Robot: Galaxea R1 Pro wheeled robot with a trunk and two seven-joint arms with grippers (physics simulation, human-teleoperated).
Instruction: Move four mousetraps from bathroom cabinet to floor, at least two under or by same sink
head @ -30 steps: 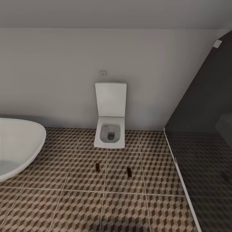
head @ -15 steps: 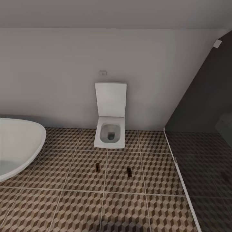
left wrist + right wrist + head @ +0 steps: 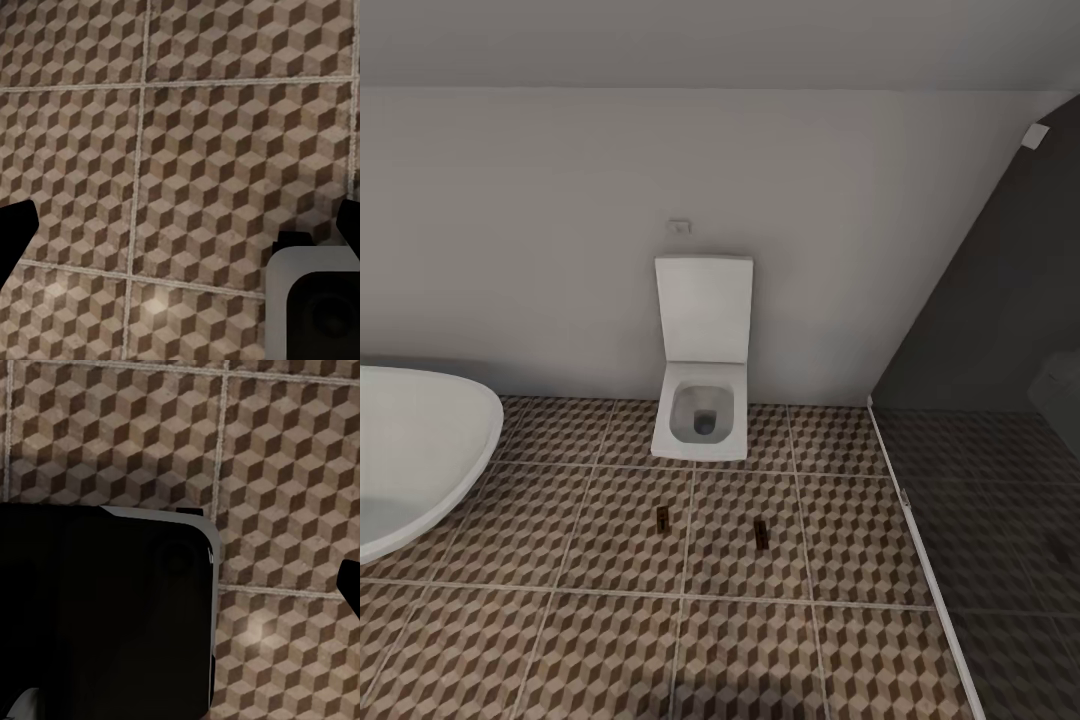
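Two mousetraps lie flat on the bathroom floor (image 3: 610, 640) in front of the toilet, one (image 3: 661, 517) to the left and one (image 3: 761, 532) to the right, about a tile apart. My left gripper (image 3: 180, 232) hangs open over bare cube-pattern tiles, its dark fingertips (image 3: 15, 234) at the picture's two sides with nothing between them. My right gripper (image 3: 180, 585) is also open and empty over the tiles, with one fingertip (image 3: 351, 583) at the edge. The cabinet and the sink are out of view.
A white toilet (image 3: 702, 410) with its lid up stands against the back wall. A white rounded tub (image 3: 410, 460) juts in at the left. A dark glass shower partition (image 3: 980, 420) borders the right. Parts of my own body (image 3: 105, 615) show under the right wrist.
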